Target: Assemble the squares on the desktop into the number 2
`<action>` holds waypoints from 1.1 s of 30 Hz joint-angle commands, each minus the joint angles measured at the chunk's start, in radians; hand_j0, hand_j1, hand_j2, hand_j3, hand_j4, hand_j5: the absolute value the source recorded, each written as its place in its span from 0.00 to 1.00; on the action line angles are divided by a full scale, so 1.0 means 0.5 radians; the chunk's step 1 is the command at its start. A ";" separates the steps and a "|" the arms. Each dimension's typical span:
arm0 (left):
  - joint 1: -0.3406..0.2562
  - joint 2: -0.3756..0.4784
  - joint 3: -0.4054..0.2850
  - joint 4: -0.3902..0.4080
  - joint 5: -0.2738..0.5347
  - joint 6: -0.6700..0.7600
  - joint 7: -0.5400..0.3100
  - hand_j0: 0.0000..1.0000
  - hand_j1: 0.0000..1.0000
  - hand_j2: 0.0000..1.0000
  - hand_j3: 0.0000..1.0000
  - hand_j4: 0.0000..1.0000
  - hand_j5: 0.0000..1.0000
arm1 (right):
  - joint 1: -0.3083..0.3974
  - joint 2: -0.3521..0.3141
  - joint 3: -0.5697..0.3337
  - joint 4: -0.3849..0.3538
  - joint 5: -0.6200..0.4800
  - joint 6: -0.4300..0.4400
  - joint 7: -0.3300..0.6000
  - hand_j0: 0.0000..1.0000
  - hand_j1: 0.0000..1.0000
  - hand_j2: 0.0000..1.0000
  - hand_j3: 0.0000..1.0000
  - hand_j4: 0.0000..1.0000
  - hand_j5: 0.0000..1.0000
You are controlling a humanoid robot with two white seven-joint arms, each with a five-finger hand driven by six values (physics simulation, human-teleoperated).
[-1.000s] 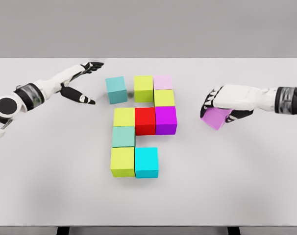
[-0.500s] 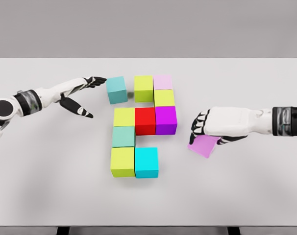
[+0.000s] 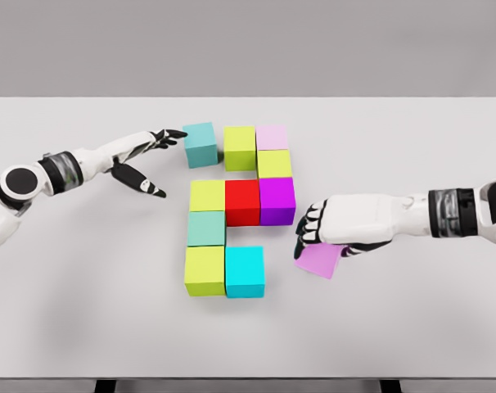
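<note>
Comparing with a second ago: right hand (image 3: 320, 233) had carried the violet cube (image 3: 319, 260) from out on the right side of the table (image 3: 444, 319) down and inward; it now sat just right of the cyan cube (image 3: 245, 271), not touching it, small gap left. Fingers were curled over its top, cube tilted and apparently off the surface. Left hand (image 3: 146, 155) had reached in, fingers extended, holding nothing, fingertips at the left face of the teal cube (image 3: 200, 144). That cube had shifted right, now near the lime cube (image 3: 240, 147) with a narrow gap.

My read: both open ends of the 2 were being closed at once. Bottom row lacked its right cell, top row its left.

Rest of the figure looked set: pale pink cube (image 3: 272, 137) top right, lime under it, middle row lime, red (image 3: 242, 201), magenta (image 3: 277, 200), then mint (image 3: 206, 228) and lime down the left. Cubes were flat-coloured, equal size, faces touching.
</note>
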 commanded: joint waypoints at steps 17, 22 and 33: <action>-0.098 -0.029 0.020 0.227 -0.462 -0.012 0.017 1.00 1.00 1.00 1.00 1.00 1.00 | -0.046 0.029 0.019 -0.001 -0.056 0.005 0.000 1.00 1.00 1.00 1.00 1.00 1.00; -0.114 -0.029 0.017 0.208 -0.671 -0.018 0.020 1.00 1.00 1.00 1.00 1.00 1.00 | 0.031 -0.066 -0.278 0.008 -0.154 0.005 0.000 1.00 1.00 1.00 1.00 1.00 1.00; -0.135 -0.072 0.017 0.217 -0.671 -0.018 0.020 1.00 1.00 1.00 1.00 1.00 1.00 | 0.221 -0.244 -0.505 0.192 -0.136 0.005 0.000 1.00 1.00 1.00 1.00 1.00 1.00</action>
